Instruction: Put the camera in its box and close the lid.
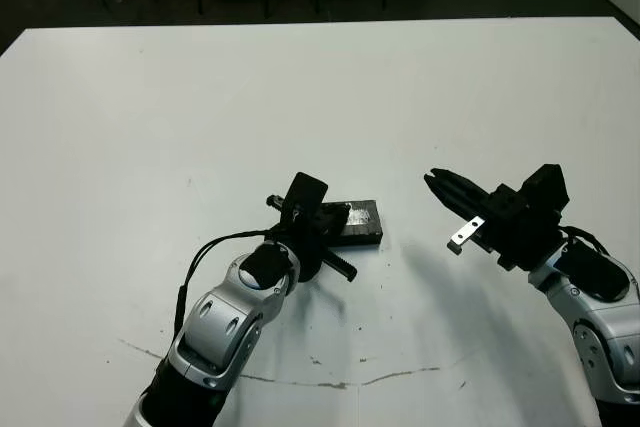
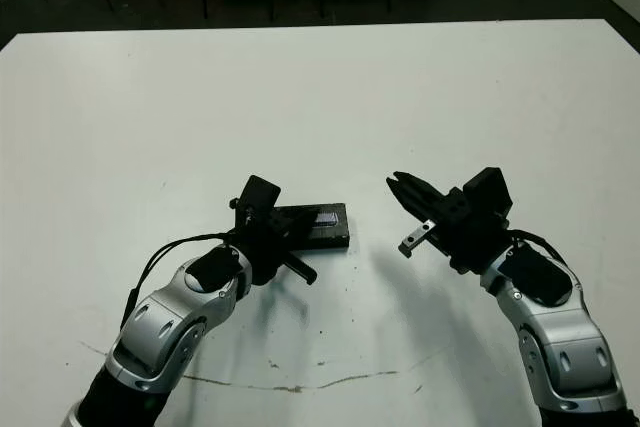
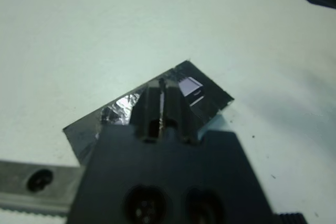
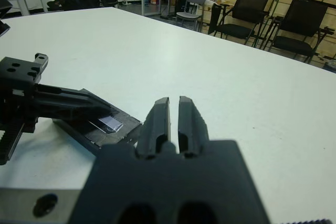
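Observation:
The lid [image 1: 358,217], a flat black cover with a silvery reflective strip, lies level on the white table near its middle. A black side wall [image 1: 362,239] shows under its front edge; no white lining shows. The camera is hidden. My left gripper [image 3: 163,83] is shut, its fingertips over the lid's top near its middle. My right gripper [image 1: 432,180] is shut on nothing. It hovers above the table a short way to the right of the lid, pointing towards it. The right wrist view shows the lid [image 4: 107,124] with the left gripper's fingers [image 4: 63,103] over it.
The white table [image 1: 320,87] stretches wide beyond and to both sides of the lid. A thin dark scratch line [image 1: 330,383] runs across it near my body. Black chairs [image 4: 299,19] and desks stand on the floor past the table's far edge.

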`<state>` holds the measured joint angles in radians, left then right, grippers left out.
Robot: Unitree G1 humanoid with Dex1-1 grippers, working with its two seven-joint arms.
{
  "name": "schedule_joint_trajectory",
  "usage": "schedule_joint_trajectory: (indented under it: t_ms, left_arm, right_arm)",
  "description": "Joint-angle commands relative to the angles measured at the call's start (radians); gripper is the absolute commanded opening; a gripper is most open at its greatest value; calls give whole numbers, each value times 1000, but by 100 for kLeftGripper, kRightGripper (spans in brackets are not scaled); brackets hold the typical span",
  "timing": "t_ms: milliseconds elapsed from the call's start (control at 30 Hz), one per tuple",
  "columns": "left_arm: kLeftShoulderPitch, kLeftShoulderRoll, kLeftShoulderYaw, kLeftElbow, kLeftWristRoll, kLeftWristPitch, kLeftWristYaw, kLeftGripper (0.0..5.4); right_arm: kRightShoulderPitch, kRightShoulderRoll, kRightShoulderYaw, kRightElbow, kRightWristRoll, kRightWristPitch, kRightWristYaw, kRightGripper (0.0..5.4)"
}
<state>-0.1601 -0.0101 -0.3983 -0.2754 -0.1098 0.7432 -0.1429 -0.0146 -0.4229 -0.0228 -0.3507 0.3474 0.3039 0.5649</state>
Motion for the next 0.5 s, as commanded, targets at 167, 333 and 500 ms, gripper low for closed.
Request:
schedule_joint_trajectory:
  t_ms: [167,333,500]
  left_arm:
    - [46,-2,41,140,18,44,18,1]
    - [34,-16,88,162,1,71,19,1]
    - [45,-7,100,137,-16,77,4,1]
  right_arm:
    - [9,-5,-5,10,12,1,13,0]
    - [11,-5,-6,15,16,-11,23,0]
    - [17,-1,-2,18,12,-35,29,0]
